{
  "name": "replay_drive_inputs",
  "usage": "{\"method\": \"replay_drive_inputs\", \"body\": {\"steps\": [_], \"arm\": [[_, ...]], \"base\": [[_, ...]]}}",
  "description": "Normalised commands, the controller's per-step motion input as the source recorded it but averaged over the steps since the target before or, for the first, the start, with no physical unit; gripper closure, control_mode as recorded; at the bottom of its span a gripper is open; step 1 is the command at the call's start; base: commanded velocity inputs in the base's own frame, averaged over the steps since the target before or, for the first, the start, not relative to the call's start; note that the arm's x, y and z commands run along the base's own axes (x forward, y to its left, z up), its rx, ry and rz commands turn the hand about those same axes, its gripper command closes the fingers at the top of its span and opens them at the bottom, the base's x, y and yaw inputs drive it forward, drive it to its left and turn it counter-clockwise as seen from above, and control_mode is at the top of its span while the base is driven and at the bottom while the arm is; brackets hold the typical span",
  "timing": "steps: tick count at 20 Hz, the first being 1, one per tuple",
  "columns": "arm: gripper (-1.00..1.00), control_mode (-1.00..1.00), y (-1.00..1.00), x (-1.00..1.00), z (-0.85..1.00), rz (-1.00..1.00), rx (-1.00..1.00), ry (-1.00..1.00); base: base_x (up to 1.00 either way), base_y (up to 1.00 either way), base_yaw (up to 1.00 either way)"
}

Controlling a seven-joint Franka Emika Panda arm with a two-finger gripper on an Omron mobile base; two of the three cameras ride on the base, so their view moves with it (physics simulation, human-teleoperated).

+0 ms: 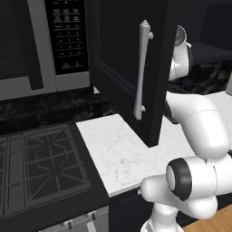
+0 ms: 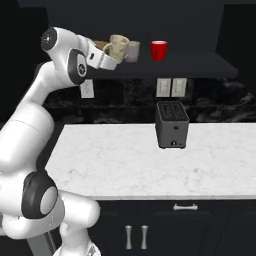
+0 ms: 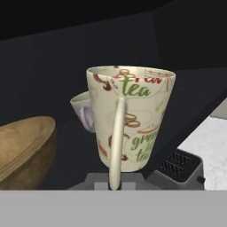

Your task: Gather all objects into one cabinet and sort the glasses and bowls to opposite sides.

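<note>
The white arm's two-finger gripper (image 3: 114,182) is clenched on the cream-tan printed tumbler (image 3: 131,117), gripping the thin pale handle-like strip on its near side and holding it upright, raised at the open front of the wide matte-black wall cabinet (image 2: 200,65). To the left on the shelf lies the wide, shallow light-brown wooden bowl (image 3: 24,148). Just behind the tumbler stands the grey mug (image 3: 84,111). Farther right on the shelf sits the red mug (image 2: 158,50), well apart. Below, a dark toaster (image 2: 171,125) stands on the white marble counter (image 2: 100,165).
</note>
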Motion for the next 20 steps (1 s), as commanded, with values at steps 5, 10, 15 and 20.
{"method": "replay_drive_inputs", "body": {"steps": [5, 10, 15, 20], "arm": [[1.00, 1.00, 0.00, 0.00, 0.00, 0.00, 0.00, 0.00], [1.00, 1.00, 0.00, 0.00, 0.00, 0.00, 0.00, 0.00], [1.00, 1.00, 0.00, 0.00, 0.00, 0.00, 0.00, 0.00], [1.00, 1.00, 0.00, 0.00, 0.00, 0.00, 0.00, 0.00]], "base": [[0.02, -0.67, 0.13], [0.20, -1.00, 0.12], [0.23, -0.79, 0.17], [0.02, -0.07, 0.04]]}}
